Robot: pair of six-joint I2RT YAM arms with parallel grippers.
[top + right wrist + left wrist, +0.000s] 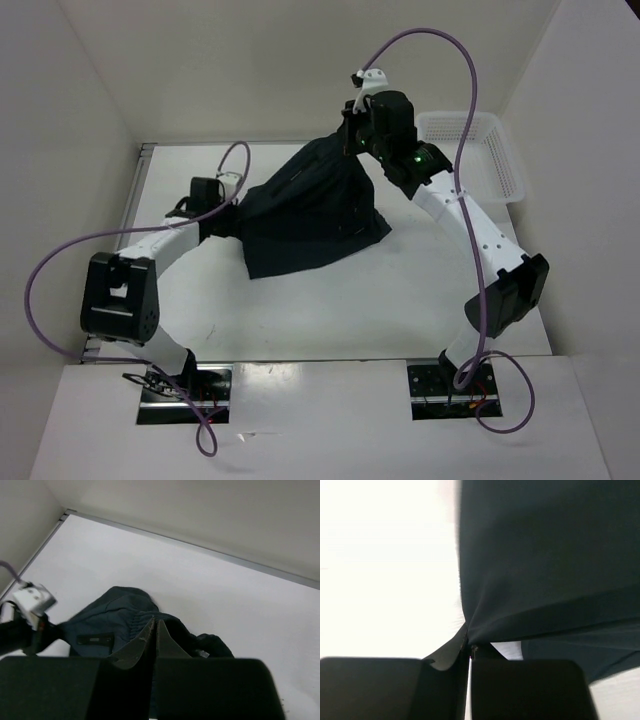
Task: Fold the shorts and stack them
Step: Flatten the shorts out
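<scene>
The white table (pixel 300 310) carries the shorts (pixel 310 215) at its middle, a very dark navy cloth. They are pulled up into a tent, with the peak at the far right and the lower hem spread on the tabletop. A white mesh basket (pixel 490 150) stands at the far right, cut off in part by the right arm.

The right gripper (pixel 352 135) holds the peak aloft, while the left gripper (pixel 232 215) grips the left edge low down. From the top, neither pair of fingertips can be made out against the dark cloth.

The wrist views show them: the left gripper (pixel 469 650) is pressed together on a fold of taut, smooth fabric (pixel 545 570). The right gripper (pixel 154 630) is likewise closed on cloth, and only here do the gathered waistband (pixel 135 617) and a small dark label (pixel 95 640) show.
</scene>
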